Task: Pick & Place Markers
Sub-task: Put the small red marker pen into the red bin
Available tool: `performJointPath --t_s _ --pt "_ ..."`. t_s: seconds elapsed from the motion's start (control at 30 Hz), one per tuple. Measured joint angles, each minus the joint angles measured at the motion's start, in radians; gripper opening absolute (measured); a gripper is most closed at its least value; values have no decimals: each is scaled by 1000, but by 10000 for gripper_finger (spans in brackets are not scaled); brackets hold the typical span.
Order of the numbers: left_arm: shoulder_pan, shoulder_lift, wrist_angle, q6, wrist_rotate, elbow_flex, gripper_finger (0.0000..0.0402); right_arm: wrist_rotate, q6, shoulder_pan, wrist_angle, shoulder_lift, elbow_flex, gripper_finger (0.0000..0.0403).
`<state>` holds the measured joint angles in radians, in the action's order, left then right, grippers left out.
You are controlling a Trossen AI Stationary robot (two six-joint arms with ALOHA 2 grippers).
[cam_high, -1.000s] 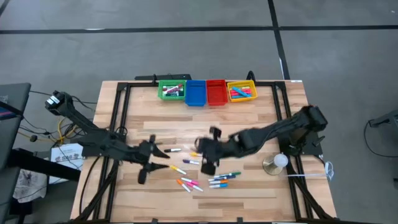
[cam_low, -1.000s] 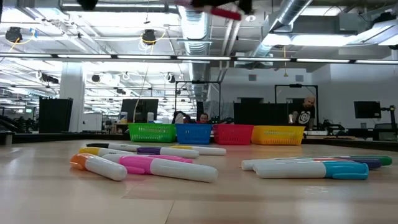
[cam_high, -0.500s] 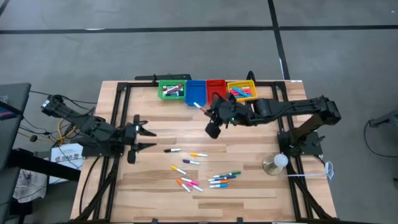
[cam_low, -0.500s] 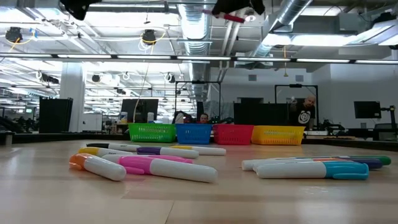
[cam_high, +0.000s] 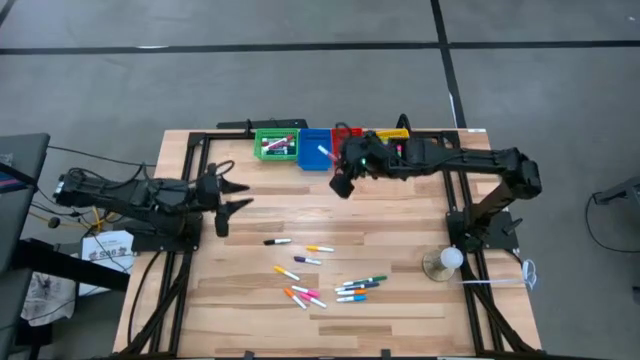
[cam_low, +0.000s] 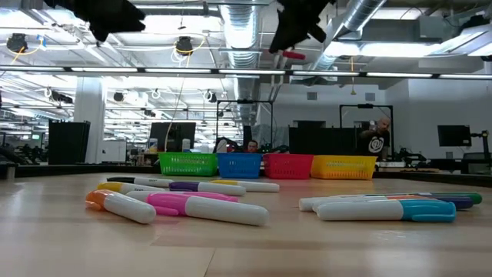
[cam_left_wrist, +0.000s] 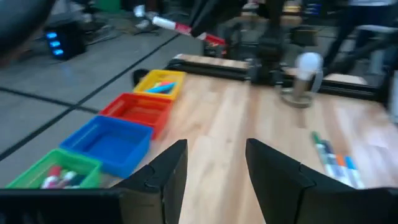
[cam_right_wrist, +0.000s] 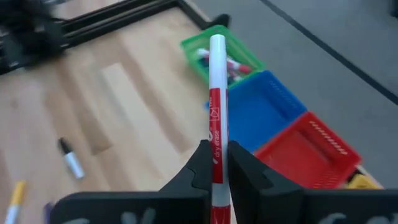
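**Red marker held up by the bins**

A red and white marker (cam_right_wrist: 216, 106) is pinched tight between the two fingers of the right gripper (cam_right_wrist: 215, 163). The right gripper (cam_high: 343, 180) is up in the air at the far side of the table, just in front of the blue bin (cam_high: 315, 149) and the red bin (cam_high: 347, 135). The marker's white end points toward the blue bin.

The green bin (cam_high: 276, 144) sits at the left end of the row and has a few markers in it. The yellow bin (cam_left_wrist: 160, 83) sits at the right end and holds some too. The blue bin looks bare inside.

More markers (cam_high: 318, 279) lie loose on the wooden table (cam_high: 400, 300), nearer the front. They are pink, orange, blue, green, purple and white. A black and white one (cam_high: 276, 241) lies a bit apart on the left.

The left gripper (cam_high: 226, 198) hangs over the left part of the table, well away from the loose markers. Its fingers (cam_left_wrist: 165, 174) are spread apart and hold nothing.

A small round stand (cam_high: 445, 262) sits near the right edge.
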<state>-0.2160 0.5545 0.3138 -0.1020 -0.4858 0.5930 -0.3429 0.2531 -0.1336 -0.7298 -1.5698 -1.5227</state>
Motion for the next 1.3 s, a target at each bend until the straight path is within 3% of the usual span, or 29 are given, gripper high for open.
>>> performJointPath --t_s 0.27,0.67,0.87,1.3 --pt "134 34 0 0 0 0 163 77 0 -218 31 -53 0 28" --pt "211 97 -7 -8 1 0 163 190 -9 -418 79 -339 0 29" --pt "213 101 -8 -8 -2 0 163 263 -28 -461 52 -401 0 27" --pt "225 101 -8 -8 -4 0 163 265 -52 -450 57 -390 0 93"
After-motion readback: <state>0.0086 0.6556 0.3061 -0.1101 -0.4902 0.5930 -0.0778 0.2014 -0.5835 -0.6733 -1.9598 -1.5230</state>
